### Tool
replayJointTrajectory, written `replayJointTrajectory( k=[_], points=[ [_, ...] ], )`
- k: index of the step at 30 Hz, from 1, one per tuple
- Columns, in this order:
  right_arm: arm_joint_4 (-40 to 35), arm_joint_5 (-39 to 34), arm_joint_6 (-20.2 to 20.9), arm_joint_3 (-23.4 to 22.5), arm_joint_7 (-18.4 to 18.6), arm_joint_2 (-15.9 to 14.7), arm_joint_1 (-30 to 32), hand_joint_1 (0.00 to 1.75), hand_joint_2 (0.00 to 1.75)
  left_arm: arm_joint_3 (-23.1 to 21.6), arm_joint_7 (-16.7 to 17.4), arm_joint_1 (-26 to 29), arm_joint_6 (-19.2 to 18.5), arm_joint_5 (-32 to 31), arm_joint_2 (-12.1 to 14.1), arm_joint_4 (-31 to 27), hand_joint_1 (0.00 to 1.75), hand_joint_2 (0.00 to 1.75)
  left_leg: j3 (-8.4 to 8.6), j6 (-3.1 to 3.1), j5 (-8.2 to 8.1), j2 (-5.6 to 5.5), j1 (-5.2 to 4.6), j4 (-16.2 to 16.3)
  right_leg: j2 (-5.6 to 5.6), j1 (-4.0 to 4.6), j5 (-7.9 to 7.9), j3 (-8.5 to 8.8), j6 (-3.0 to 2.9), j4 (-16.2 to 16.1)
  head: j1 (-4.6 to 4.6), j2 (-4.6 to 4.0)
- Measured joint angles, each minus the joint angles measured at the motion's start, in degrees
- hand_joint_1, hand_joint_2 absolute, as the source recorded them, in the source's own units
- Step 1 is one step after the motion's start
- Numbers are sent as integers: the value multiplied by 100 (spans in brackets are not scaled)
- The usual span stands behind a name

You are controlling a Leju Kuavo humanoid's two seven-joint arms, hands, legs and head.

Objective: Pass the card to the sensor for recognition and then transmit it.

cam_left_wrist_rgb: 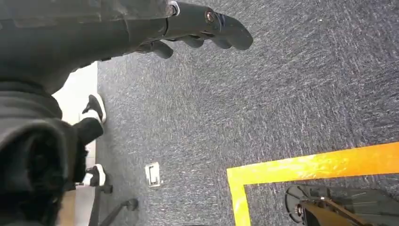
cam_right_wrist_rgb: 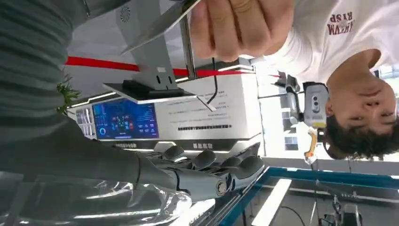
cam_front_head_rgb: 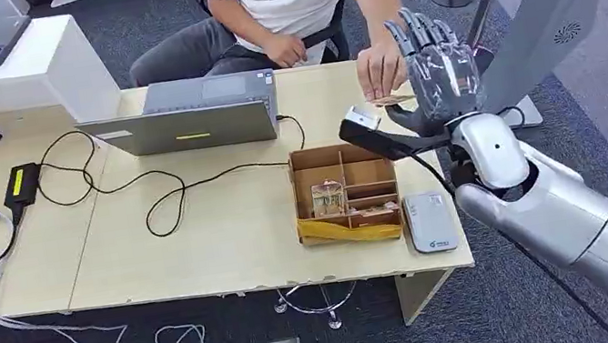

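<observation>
The hand-over, the last step of the task, is under way. The robot's right hand (cam_front_head_rgb: 442, 76) is raised above the far right corner of the counter (cam_front_head_rgb: 227, 230), palm turned up and away, with its fingers (cam_front_head_rgb: 418, 32) extended upward and slightly apart. A seated person's hand (cam_front_head_rgb: 381, 72) reaches in from across the counter and meets it. The card (cam_front_head_rgb: 396, 100), a thin tan sliver, sits between the person's fingertips and the robot's palm. The person plainly pinches it; the robot's fingers do not grip it.

In the right wrist view the robot's fingers lie stretched out nearly straight and side by side, with the person's hand close overhead.

The next move, by my judgement, calls for the right hand to draw back without knocking the cardboard box (cam_front_head_rgb: 345, 191) or the small white card reader (cam_front_head_rgb: 430, 221) just beside it on the near edge.

The left hand (cam_left_wrist_rgb: 197, 26) hangs down beside the body over grey carpet, its fingers loosely curved and holding nothing.
</observation>
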Motion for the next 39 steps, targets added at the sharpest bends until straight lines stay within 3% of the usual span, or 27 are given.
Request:
replayJointTrajectory(
  k=[2, 3, 4, 17, 39],
  points=[
    [15, 79, 31, 31, 0, 11, 18, 3, 175, -15, 2, 6, 2, 9, 2, 0, 0, 0, 3, 1, 3, -1, 0, 3, 1, 0, 3, 0, -2, 1, 7, 0],
    [24, 103, 48, 35, -4, 13, 24, 154, 175, -20, 2, 7, 2, 15, 2, 0, 0, 0, 3, 0, 3, 0, 0, 2, 2, 0, 3, -1, -2, 1, 2, 0],
    [28, 116, 61, 35, -9, 22, 31, 175, 175, -22, 2, 7, 4, 15, 2, 0, 0, 0, 4, 0, 3, 1, 0, 2, 2, 0, 3, 0, -2, 1, 4, 0],
    [81, 105, 387, 39, -44, 44, 32, 175, 175, -55, 0, 8, 2, 35, 2, 0, 0, 0, 7, -3, 5, 4, 0, 2, 1, 1, 6, 0, -7, 1, 2, 0],
    [179, -77, 345, 55, -111, 131, 23, 175, 175, -142, 2, 8, 0, 107, 4, 0, 0, 0, 6, -3, 4, 5, 0, 2, 1, 1, 6, 0, -7, 1, 4, 0]
  ],
)
